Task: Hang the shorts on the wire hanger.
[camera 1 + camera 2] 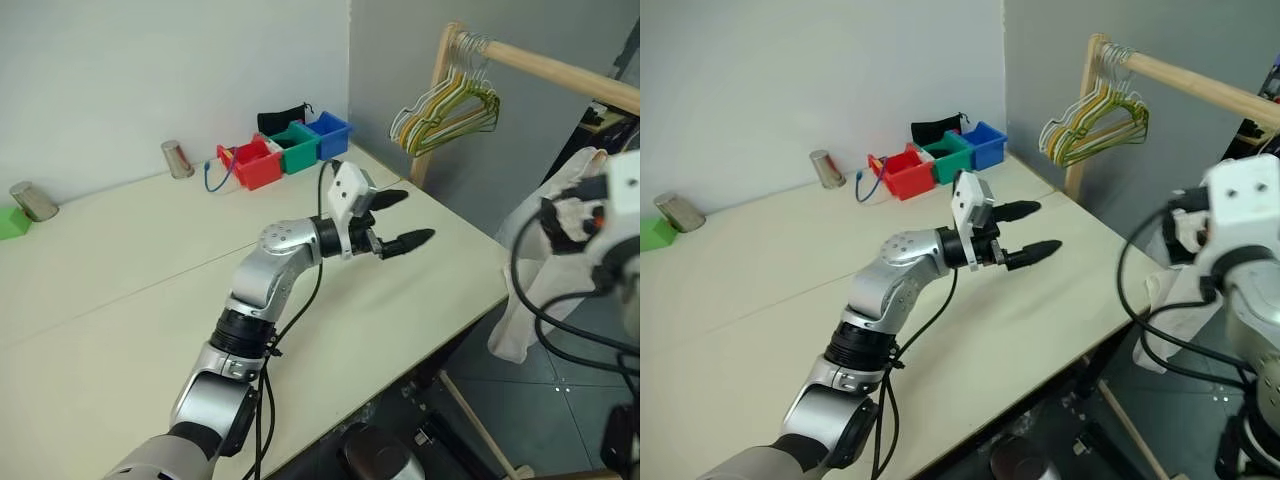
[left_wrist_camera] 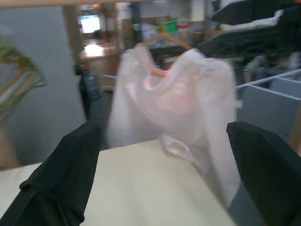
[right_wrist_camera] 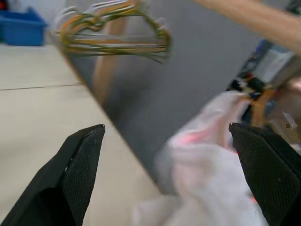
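The white shorts [image 2: 188,103] hang in wrinkled folds just past the table's right edge [image 1: 470,310], with a faint pink mark near the top. A thin orange wire, which looks like the wire hanger [image 2: 171,40], crosses above their top edge; how the cloth sits on it is blurred. My left gripper [image 1: 405,220] reaches out level over the table toward the shorts, open, with nothing between its fingers. In the right wrist view my right gripper [image 3: 167,127] is open too, with the shorts [image 3: 211,183] ahead of it and untouched. The right arm stands beside the shorts [image 1: 525,300].
A bunch of yellow, green and white hangers [image 1: 445,110] hangs on a wooden rail [image 1: 570,75] beyond the table's far corner. Red, green and blue bins [image 1: 285,150] sit at the back by the wall. Two metal cups [image 1: 178,158] [image 1: 35,200] stand further left.
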You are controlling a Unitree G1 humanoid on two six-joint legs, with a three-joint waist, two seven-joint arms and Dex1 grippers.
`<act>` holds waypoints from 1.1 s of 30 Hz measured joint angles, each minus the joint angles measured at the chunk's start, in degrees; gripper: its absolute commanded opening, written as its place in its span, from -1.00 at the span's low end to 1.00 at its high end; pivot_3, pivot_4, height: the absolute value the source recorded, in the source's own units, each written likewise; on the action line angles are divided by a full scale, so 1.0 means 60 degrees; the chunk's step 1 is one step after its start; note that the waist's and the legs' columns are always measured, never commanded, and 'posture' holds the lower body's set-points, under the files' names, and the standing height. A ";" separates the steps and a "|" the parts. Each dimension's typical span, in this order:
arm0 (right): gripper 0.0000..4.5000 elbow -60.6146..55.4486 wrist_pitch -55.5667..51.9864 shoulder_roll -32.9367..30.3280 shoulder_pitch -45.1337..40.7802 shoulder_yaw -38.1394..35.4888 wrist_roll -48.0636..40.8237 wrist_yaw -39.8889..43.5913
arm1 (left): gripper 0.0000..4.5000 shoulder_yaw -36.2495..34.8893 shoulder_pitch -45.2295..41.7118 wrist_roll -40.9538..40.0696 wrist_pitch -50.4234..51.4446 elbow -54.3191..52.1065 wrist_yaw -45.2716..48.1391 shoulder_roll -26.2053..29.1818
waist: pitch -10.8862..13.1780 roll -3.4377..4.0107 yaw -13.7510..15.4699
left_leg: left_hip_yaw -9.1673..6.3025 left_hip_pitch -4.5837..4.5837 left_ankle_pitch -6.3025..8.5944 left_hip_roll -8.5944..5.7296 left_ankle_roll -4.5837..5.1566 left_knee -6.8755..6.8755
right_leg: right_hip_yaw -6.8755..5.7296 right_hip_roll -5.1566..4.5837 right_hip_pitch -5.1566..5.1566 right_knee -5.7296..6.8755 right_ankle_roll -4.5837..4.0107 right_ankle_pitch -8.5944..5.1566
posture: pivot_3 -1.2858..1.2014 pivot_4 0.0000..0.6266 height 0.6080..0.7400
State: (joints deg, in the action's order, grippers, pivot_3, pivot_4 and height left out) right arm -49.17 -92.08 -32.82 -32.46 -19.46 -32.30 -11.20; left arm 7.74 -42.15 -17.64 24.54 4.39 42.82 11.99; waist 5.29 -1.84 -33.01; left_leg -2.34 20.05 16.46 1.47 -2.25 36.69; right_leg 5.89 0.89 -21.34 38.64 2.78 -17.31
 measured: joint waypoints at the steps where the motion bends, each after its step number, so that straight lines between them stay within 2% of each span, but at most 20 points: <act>1: 0.99 0.0346 -0.0001 0.0334 -0.0036 0.0271 0.0073 -0.0022 | 1.00 -0.0135 0.0159 0.0157 0.0034 -0.0020 -0.0306 0.0136 | 0.0003 0.0009 0.0063 | -0.0006 0.0004 0.0000 0.0000 0.0000 -0.0003 | 0.0002 -0.0003 -0.0008 0.0007 -0.0001 -0.0001 | -0.27 -0.84 1.00; 5: 0.99 0.1612 0.0233 0.1103 -0.0335 0.1046 0.0686 0.0035 | 1.00 -0.0592 0.1034 0.0806 0.0429 -0.0369 -0.1789 0.0522 | 0.0001 0.0034 0.0823 | -0.0077 0.0137 -0.0001 0.0016 0.0000 0.0043 | -0.0005 -0.0010 -0.0131 0.0063 -0.0006 0.0005 | -0.18 -0.88 1.00; 10: 0.99 0.3382 0.2025 0.1482 -0.0504 0.2045 0.1323 0.0601 | 1.00 -0.1459 0.2107 0.1636 0.1344 -0.1412 -0.3848 0.0835 | -0.0006 0.0044 0.2004 | -0.0123 0.0141 -0.0002 0.0009 0.0000 0.0046 | -0.0024 -0.0026 -0.0148 0.0062 -0.0021 0.0017 | -0.09 -0.93 1.00; 12: 0.99 0.4520 0.3523 0.1778 -0.0640 0.2762 0.1796 0.1049 | 1.00 -0.1956 0.3083 0.1861 0.1844 -0.2319 -0.4625 0.0820 | -0.0010 0.0047 0.2430 | -0.0123 0.0141 -0.0002 0.0011 0.0000 0.0046 | -0.0029 -0.0032 -0.0147 0.0056 -0.0049 0.0033 | -0.01 -0.95 1.00; 15: 0.99 0.5906 0.5342 0.2486 -0.0704 0.3646 0.2442 0.1382 | 1.00 -0.2258 0.4169 0.2002 0.2315 -0.3134 -0.5290 0.0623 | -0.0018 0.0043 0.3106 | -0.0133 0.0145 -0.0003 0.0009 -0.0003 0.0048 | -0.0044 -0.0040 -0.0149 0.0058 -0.0056 0.0037 | 0.04 -0.97 1.00; 18: 0.99 0.7294 0.7155 0.3103 -0.0526 0.4506 0.2990 0.1891 | 1.00 -0.2660 0.5246 0.2049 0.2566 -0.4037 -0.6031 -0.0019 | -0.0025 0.0038 0.3908 | -0.0147 0.0155 -0.0006 0.0009 -0.0010 0.0049 | -0.0052 -0.0052 -0.0154 0.0061 -0.0062 0.0041 | 0.09 -0.97 1.00; 21: 0.99 0.7907 0.7982 0.3335 -0.0381 0.4871 0.3294 0.2297 | 1.00 -0.2848 0.5691 0.2059 0.2502 -0.4278 -0.6203 -0.0013 | -0.0030 0.0031 0.4716 | -0.0149 0.0158 -0.0014 -0.0010 -0.0025 0.0054 | -0.0069 -0.0074 -0.0154 0.0062 -0.0070 0.0045 | 0.11 -0.96 1.00; 24: 0.99 0.8287 0.8432 0.3442 -0.0276 0.4931 0.3693 0.2271 | 1.00 -0.2955 0.5817 0.2059 0.2275 -0.4314 -0.6225 0.0006 | -0.0041 0.0019 0.5270 | -0.0129 0.0155 -0.0037 -0.0034 -0.0074 0.0058 | -0.0082 -0.0096 -0.0152 0.0058 -0.0070 0.0066 | 0.11 -0.97 1.00; 28: 0.99 0.8351 0.8631 0.3624 0.0263 0.4874 0.4002 0.2226 | 1.00 -0.3063 0.5835 0.2042 0.1769 -0.4010 -0.6443 -0.0361 | -0.0081 0.0010 0.5561 | -0.0101 0.0154 -0.0070 -0.0139 -0.0136 0.0057 | -0.0077 -0.0147 -0.0148 0.0059 -0.0056 0.0085 | 0.10 -0.96 1.00; 33: 0.99 0.8131 0.8553 0.3676 0.0676 0.4325 0.4187 0.1937 | 1.00 -0.3039 0.6002 0.2056 0.1356 -0.3342 -0.6477 -0.0385 | -0.0113 0.0005 0.5534 | -0.0091 0.0147 -0.0080 -0.0145 -0.0147 0.0062 | -0.0070 -0.0140 -0.0143 0.0058 -0.0049 0.0119 | 0.07 -0.97 1.00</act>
State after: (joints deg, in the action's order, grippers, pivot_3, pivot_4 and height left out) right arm -0.39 -40.77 -10.77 -28.40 6.49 -7.17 0.43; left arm -10.50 -6.14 -5.30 32.67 -15.66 3.96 9.68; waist 4.61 -1.81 0.19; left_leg -2.89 20.93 15.98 0.59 -3.13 37.07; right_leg 5.46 0.05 -22.20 38.99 2.49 -16.60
